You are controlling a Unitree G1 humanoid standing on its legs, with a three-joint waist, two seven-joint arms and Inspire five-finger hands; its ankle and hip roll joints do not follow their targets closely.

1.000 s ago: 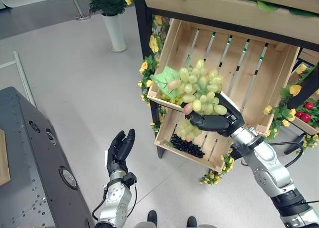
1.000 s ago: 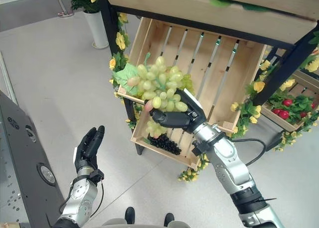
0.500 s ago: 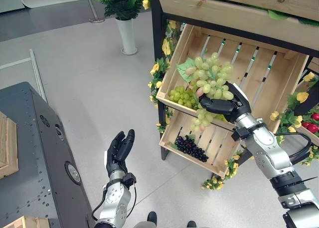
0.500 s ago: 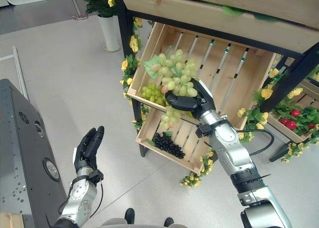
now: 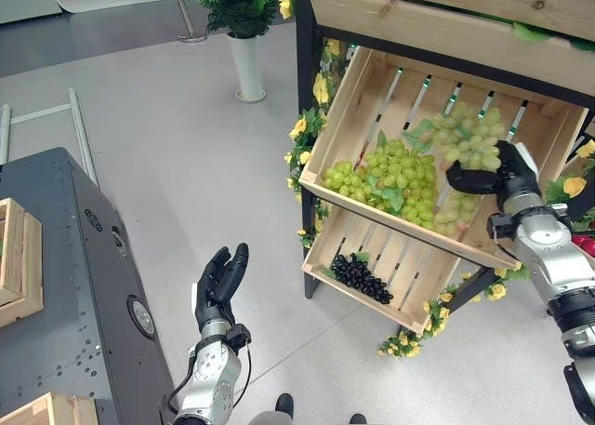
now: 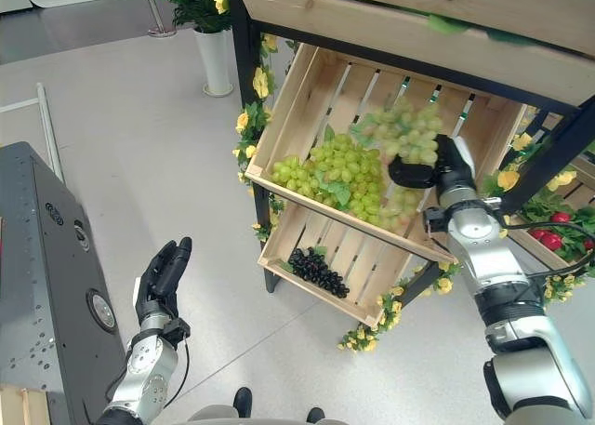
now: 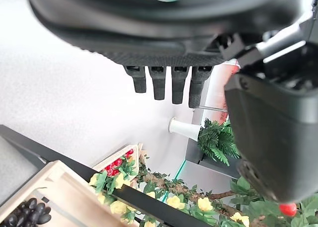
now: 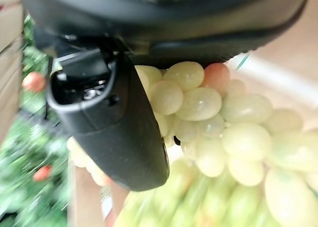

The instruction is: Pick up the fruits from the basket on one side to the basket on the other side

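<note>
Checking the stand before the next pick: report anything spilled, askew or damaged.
Nothing stands out. The right hand holds a pale grape bunch over the upper crate, green grapes lie inside, and black grapes sit in the lower crate.

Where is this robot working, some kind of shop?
It looks like a mock fruit stall, probably in a showroom. Tilted wooden crates on a dark stand hold green grapes and black grapes, yellow flowers trim the frame, and a potted plant stands on the grey floor.
</note>
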